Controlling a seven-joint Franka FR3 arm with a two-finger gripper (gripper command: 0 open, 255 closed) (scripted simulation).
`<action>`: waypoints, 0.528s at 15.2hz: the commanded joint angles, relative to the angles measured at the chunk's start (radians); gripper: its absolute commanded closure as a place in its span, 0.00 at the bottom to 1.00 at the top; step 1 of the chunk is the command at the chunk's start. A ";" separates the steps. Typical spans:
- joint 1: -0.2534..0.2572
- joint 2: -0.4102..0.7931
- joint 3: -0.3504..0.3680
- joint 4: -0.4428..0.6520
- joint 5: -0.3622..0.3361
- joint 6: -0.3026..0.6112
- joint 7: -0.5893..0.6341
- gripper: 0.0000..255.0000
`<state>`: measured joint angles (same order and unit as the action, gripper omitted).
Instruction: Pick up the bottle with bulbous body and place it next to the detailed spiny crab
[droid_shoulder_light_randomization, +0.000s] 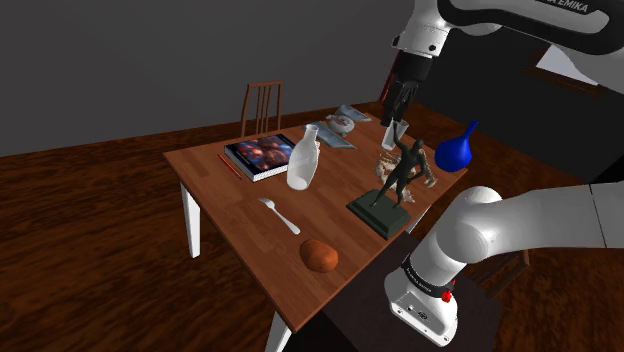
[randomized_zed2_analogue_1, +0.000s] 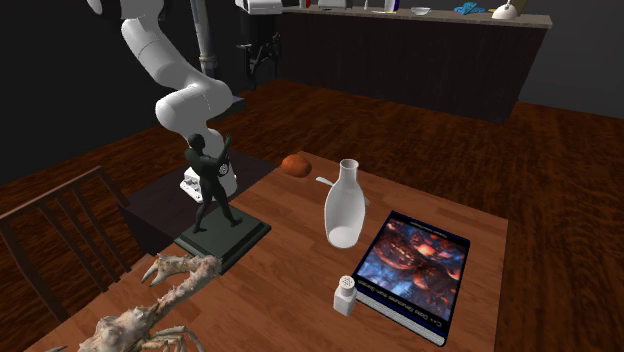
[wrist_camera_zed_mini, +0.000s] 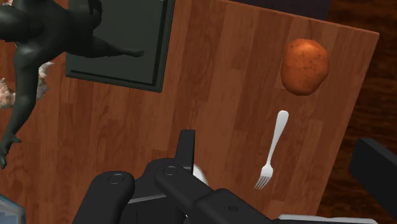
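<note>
A white bottle (droid_shoulder_light_randomization: 304, 158) with a bulbous body and narrow neck stands upright mid-table, next to a book. The second exterior view has the same bottle (randomized_zed2_analogue_1: 343, 205). The pale spiny crab (randomized_zed2_analogue_1: 150, 305) lies at the table's end, partly hidden behind a dark figurine (droid_shoulder_light_randomization: 398, 172) in the shoulder view. My black gripper (droid_shoulder_light_randomization: 400, 108) hangs open and empty high above the table, toward my base and well to the shoulder view's right of the bottle. In the wrist view one black finger (wrist_camera_zed_mini: 185, 149) stands far from the other.
On the table are a figurine on a dark base (randomized_zed2_analogue_1: 215, 225), a book (droid_shoulder_light_randomization: 262, 155), a white shaker (randomized_zed2_analogue_1: 345, 295), a fork (droid_shoulder_light_randomization: 280, 215) and a brown round lump (droid_shoulder_light_randomization: 319, 255). A blue bulbous vessel (droid_shoulder_light_randomization: 458, 150) shows beyond the table. A chair (droid_shoulder_light_randomization: 262, 105) stands behind it.
</note>
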<state>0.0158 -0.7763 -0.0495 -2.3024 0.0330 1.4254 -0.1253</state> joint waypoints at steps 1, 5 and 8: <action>0.000 0.000 0.000 0.000 0.000 0.000 0.000 0.00; 0.007 0.114 -0.003 0.000 -0.013 0.126 -0.024 0.00; 0.012 0.208 -0.005 0.016 -0.021 0.214 -0.040 0.00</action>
<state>0.0264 -0.6036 -0.0524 -2.2918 0.0157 1.6040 -0.1571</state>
